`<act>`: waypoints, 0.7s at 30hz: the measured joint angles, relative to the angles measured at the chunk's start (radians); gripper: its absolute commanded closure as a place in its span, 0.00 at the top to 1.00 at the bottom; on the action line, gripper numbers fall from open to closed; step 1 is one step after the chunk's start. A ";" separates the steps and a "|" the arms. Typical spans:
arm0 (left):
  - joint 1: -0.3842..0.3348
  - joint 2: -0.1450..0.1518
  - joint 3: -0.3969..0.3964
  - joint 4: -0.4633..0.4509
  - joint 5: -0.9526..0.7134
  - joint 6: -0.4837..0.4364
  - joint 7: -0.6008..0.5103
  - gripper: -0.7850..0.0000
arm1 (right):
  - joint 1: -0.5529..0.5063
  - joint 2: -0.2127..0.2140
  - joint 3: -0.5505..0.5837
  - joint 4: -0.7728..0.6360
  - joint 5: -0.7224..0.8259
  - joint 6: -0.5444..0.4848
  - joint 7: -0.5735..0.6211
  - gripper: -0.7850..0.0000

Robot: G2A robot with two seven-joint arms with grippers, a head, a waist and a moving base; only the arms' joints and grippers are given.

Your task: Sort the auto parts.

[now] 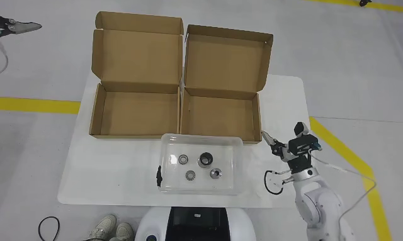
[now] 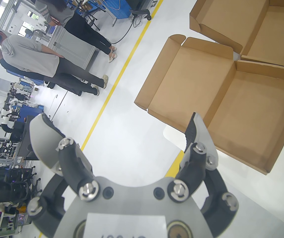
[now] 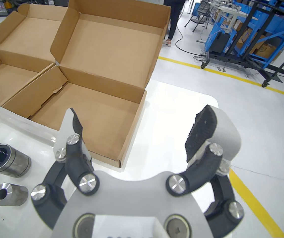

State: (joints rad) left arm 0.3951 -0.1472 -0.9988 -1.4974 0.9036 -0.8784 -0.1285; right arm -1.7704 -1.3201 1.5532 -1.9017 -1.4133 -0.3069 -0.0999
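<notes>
Two cardboard boxes [image 1: 140,113], open; one clear bin [image 1: 201,137]; four metal parts [image 1: 205,159] inside; one table [image 1: 283,102].

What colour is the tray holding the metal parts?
The tray is clear, see-through plastic; it shows best in the top view.

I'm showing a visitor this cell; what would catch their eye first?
Two open cardboard boxes, empty, sit side by side at the table's far side. Before them a clear tray holds four metal parts. The right gripper hangs beside the tray, fingers open.
</notes>
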 measured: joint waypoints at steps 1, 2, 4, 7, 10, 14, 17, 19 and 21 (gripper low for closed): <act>0.000 0.000 0.000 0.000 0.000 0.000 0.000 1.00 | 0.009 0.002 -0.003 -0.002 -0.011 -0.015 0.008 1.00; 0.000 0.000 0.000 0.000 0.000 0.000 0.000 1.00 | 0.016 0.003 -0.009 -0.007 -0.024 -0.031 0.015 1.00; 0.000 0.000 0.000 0.000 0.000 0.000 0.000 1.00 | 0.030 0.007 -0.022 -0.021 -0.057 -0.067 0.029 1.00; 0.000 0.000 0.000 0.000 0.000 0.000 0.000 1.00 | 0.044 0.012 -0.048 -0.046 -0.110 -0.115 0.049 1.00; 0.000 0.000 0.000 0.000 0.000 0.000 0.000 1.00 | 0.061 0.018 -0.087 -0.071 -0.171 -0.187 0.078 1.00; 0.000 0.000 0.000 0.000 0.000 0.000 0.000 1.00 | 0.093 0.027 -0.145 -0.088 -0.230 -0.317 0.130 1.00; 0.000 0.000 0.000 0.000 0.000 0.000 0.000 1.00 | 0.118 0.031 -0.188 -0.093 -0.263 -0.380 0.169 1.00; 0.000 0.000 0.000 0.000 0.000 0.000 0.000 1.00 | 0.131 0.033 -0.215 -0.096 -0.274 -0.409 0.187 1.00; 0.000 0.000 0.000 0.000 0.000 0.000 0.000 1.00 | 0.141 0.035 -0.236 -0.094 -0.266 -0.433 0.194 1.00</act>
State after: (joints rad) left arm 0.3951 -0.1472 -0.9988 -1.4974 0.9036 -0.8784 -0.1285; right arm -1.6298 -1.2852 1.3177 -1.9960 -1.6788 -0.7400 0.0945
